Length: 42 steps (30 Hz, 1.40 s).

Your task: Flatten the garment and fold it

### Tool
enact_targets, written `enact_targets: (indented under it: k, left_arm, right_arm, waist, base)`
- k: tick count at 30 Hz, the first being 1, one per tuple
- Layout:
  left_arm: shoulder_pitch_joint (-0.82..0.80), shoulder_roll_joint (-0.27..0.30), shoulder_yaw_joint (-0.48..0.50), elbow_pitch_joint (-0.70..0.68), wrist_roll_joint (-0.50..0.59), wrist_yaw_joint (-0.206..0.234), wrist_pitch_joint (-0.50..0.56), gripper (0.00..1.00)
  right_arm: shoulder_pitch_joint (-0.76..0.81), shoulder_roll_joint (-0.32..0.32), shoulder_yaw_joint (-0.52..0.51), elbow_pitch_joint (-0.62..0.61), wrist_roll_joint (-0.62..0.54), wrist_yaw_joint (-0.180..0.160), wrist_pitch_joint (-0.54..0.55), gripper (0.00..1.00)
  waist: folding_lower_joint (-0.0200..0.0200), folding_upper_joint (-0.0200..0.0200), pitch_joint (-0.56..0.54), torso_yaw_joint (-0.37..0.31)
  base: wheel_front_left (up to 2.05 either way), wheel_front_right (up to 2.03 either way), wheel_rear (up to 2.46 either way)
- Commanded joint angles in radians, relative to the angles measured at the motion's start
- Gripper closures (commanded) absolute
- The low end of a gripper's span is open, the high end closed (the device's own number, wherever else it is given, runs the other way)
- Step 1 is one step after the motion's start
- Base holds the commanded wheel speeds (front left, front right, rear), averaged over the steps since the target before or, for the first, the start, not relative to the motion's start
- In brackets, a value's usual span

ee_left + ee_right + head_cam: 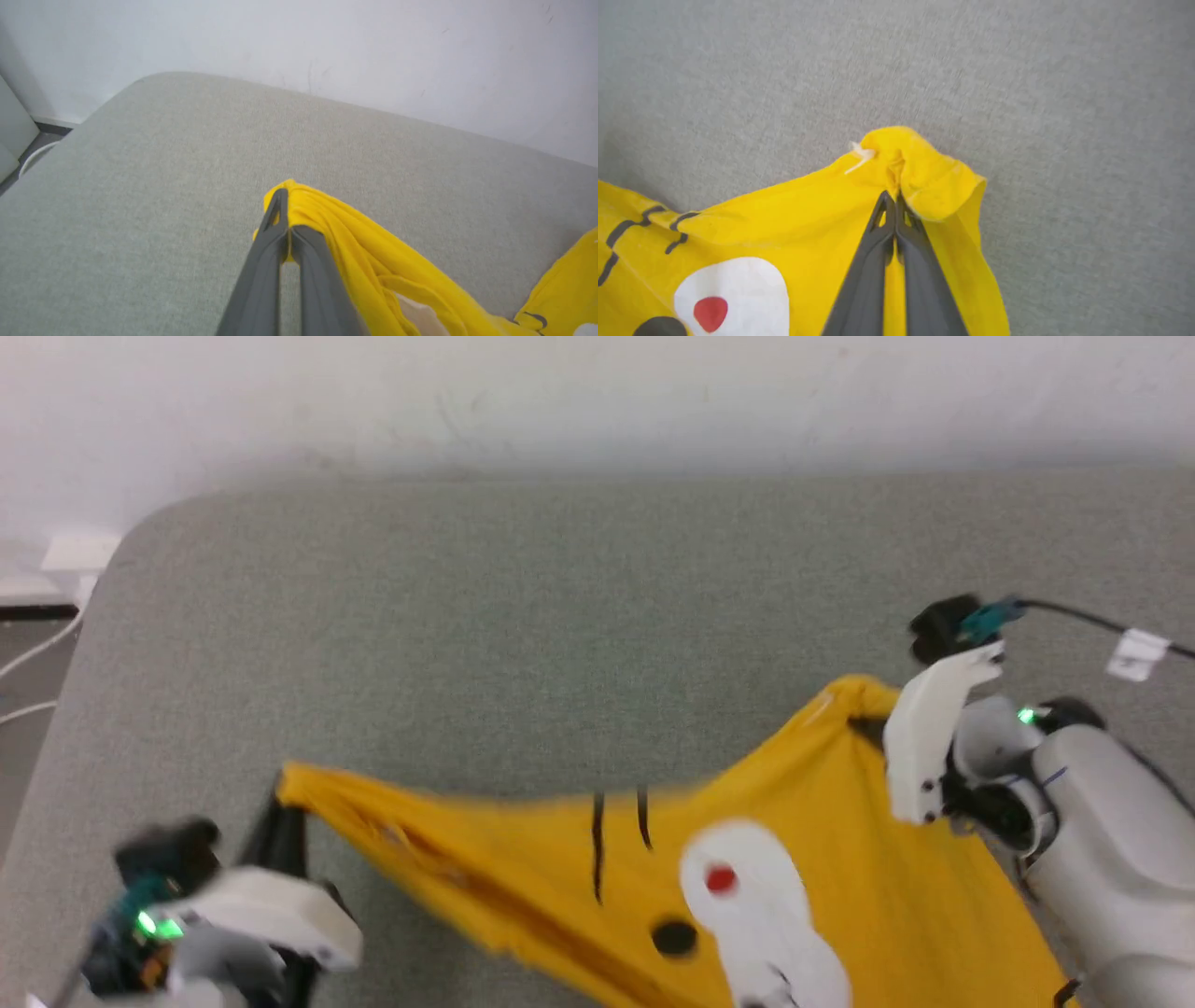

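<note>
On the left wrist view I saw the left gripper (286,217) with its two dark fingers (261,280) pressed together, pinching a bunched corner of the garment (373,261), the yellow cloth wrapped over the fingertip on the right of that view. On the right wrist view the right gripper (893,199) was likewise closed, its fingers (868,280) tight against each other and biting into a puckered fold of the garment (808,219) just below a small pale thread or tag at the edge. From the head view, the left gripper (280,831) sat near and to the left, and the right gripper (868,728) farther back on the right, with the garment (840,859) stretched between them, so that its far edge ran as a slanting line from one pinched corner to the other. The printed side faced up: two black stripes (597,849) near the middle, a white patch (775,915) with a red dot (719,879) to their right, and a black spot (674,938) beside it. The near part of the cloth ran off the bottom of the picture. Beneath it lay the grey cloth-covered bench (560,616), its rounded corner at the far left, and behind that a white wall (560,392). I could not tell whether the stretched cloth rested on the bench. A dark cable with a white tag (1134,653) trailed off to the right of the right arm.
</note>
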Motion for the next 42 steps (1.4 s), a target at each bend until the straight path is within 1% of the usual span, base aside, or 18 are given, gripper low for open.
enact_targets:
  k: [1, 4, 7, 10, 11, 15, 19, 24, 27, 31, 34, 38, 42]
  left_arm:
    - [-0.050, 0.021, 0.022, -0.008, 0.004, -0.004, 0.005, 1.00]
    - [-0.153, 0.066, 0.049, -0.016, 0.009, -0.011, 0.035, 1.00]
    - [-0.305, 0.096, 0.056, 0.030, 0.006, -0.046, 0.069, 1.00]
    - [-0.493, 0.099, 0.048, 0.132, 0.006, -0.083, 0.088, 1.00]
    - [-0.555, 0.091, 0.051, 0.178, -0.002, -0.092, 0.090, 1.00]
    - [-0.808, 0.086, 0.063, 0.355, 0.013, -0.112, 0.055, 1.00]
    - [-1.048, 0.088, 0.046, 0.495, 0.061, -0.130, 0.006, 1.00]
    - [-1.324, 0.096, 0.033, 0.607, 0.109, -0.142, -0.045, 1.00]
    - [-1.450, 0.096, 0.025, 0.656, 0.125, -0.151, -0.059, 1.00]
    - [-1.550, 0.091, 0.008, 0.717, 0.143, -0.161, -0.071, 1.00]
    - [-1.580, 0.078, 0.004, 0.768, 0.138, -0.169, -0.083, 1.00]
    - [-1.573, 0.056, 0.005, 0.832, 0.122, -0.181, -0.110, 1.00]
    - [-1.529, 0.037, 0.025, 0.905, 0.087, -0.190, -0.132, 1.00]
  right_arm:
    - [-0.022, -0.012, -0.017, -0.004, -0.014, 0.005, -0.025, 1.00]
    - [-0.078, -0.025, -0.082, 0.005, -0.053, 0.005, -0.102, 1.00]
    - [-0.153, -0.030, -0.152, 0.022, -0.102, 0.005, -0.178, 1.00]
    - [-0.242, -0.022, -0.206, 0.045, -0.138, 0.005, -0.246, 1.00]
    - [-0.274, -0.016, -0.219, 0.056, -0.146, 0.005, -0.256, 1.00]
    - [-0.422, -0.001, -0.262, 0.093, -0.199, 0.005, -0.332, 1.00]
    - [-0.586, 0.006, -0.296, 0.129, -0.248, 0.005, -0.428, 1.00]
    - [-0.787, 0.000, -0.333, 0.163, -0.284, 0.005, -0.543, 1.00]
    - [-0.879, -0.007, -0.334, 0.182, -0.296, 0.005, -0.592, 1.00]
    - [-0.953, -0.011, -0.318, 0.219, -0.299, 0.005, -0.646, 1.00]
    - [-0.974, -0.002, -0.297, 0.260, -0.288, 0.005, -0.685, 1.00]
    - [-0.968, 0.015, -0.246, 0.328, -0.264, 0.005, -0.717, 1.00]
    - [-0.934, 0.040, -0.207, 0.404, -0.213, 0.005, -0.742, 1.00]
  waist:
    - [-0.0001, 0.0000, -0.040, -0.021]
    - [-0.0001, 0.0000, -0.056, -0.041]
    - [-0.0001, 0.0000, -0.050, -0.051]
    - [-0.0001, 0.0000, -0.022, -0.063]
    - [-0.0001, 0.0000, -0.008, -0.069]
    - [-0.0001, 0.0000, 0.065, -0.094]
    - [-0.0001, 0.0000, 0.147, -0.111]
    - [-0.0001, 0.0000, 0.266, -0.121]
    - [-0.0001, 0.0000, 0.329, -0.121]
    - [-0.0001, 0.0000, 0.392, -0.114]
    - [-0.0001, 0.0000, 0.424, -0.107]
    - [-0.0001, 0.0000, 0.454, -0.098]
    - [-0.0001, 0.0000, 0.457, -0.093]
  base:
    - [0.00, 0.00, 0.00]
    - [0.00, 0.00, 0.00]
    - [0.00, 0.00, 0.00]
    - [0.00, 0.00, 0.00]
    - [0.00, 0.00, 0.00]
    - [0.00, 0.00, 0.00]
    - [0.00, 0.00, 0.00]
    - [0.00, 0.00, 0.00]
    - [0.00, 0.00, 0.00]
    - [0.00, 0.00, 0.00]
    - [0.00, 0.00, 0.00]
    - [0.00, 0.00, 0.00]
    - [0.00, 0.00, 0.00]
